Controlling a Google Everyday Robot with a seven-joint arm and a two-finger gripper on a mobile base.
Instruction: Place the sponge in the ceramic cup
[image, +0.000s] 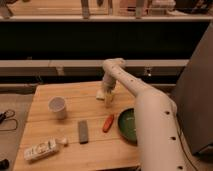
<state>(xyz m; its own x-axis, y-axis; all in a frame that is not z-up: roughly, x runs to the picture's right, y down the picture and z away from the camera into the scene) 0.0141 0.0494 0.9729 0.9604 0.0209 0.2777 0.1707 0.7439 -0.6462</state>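
A white ceramic cup (57, 106) stands upright on the left part of the wooden table (75, 95). A flat dark grey block lies in front of the cup, toward the table's front middle. My gripper (106, 96) points down at the back middle of the table, low over the surface. It is to the right of the cup, right next to the small white sponge and well behind the grey block. Nothing can be made out in its grasp.
A small red-orange object (108, 122) lies right of the grey block. A green bowl (127, 125) sits at the front right, partly behind my arm. A white bottle (42, 149) lies on its side at the front left corner. Dark shelving runs behind the table.
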